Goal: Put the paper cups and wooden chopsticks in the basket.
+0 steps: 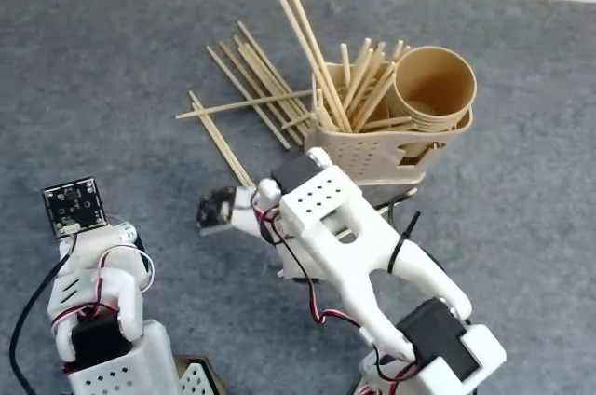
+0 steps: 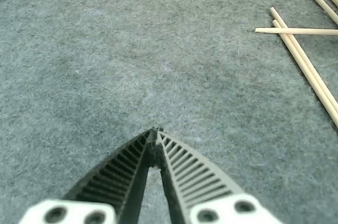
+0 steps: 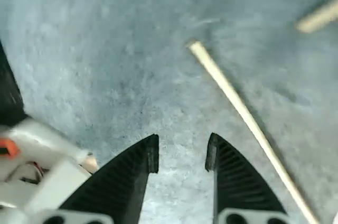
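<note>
Both pairs empty: left fingers (image 2: pixel 185 167) pressed together, right fingers (image 3: pixel 129 179) slightly apart beside a chopstick (image 3: pixel 237 106).

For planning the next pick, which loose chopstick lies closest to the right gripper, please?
The chopstick right beside the right gripper; the other chopsticks lie farther off, by the basket.

The left gripper (image 2: pixel 157 135) hangs over a grey mat (image 2: pixel 105 49), its ribbed fingers pressed together at the tips with nothing between them. Well apart from the gripper, wooden chopsticks (image 2: pixel 307 65) lie on the mat: two side by side, with a third chopstick (image 2: pixel 296 31) crossing them.
</note>
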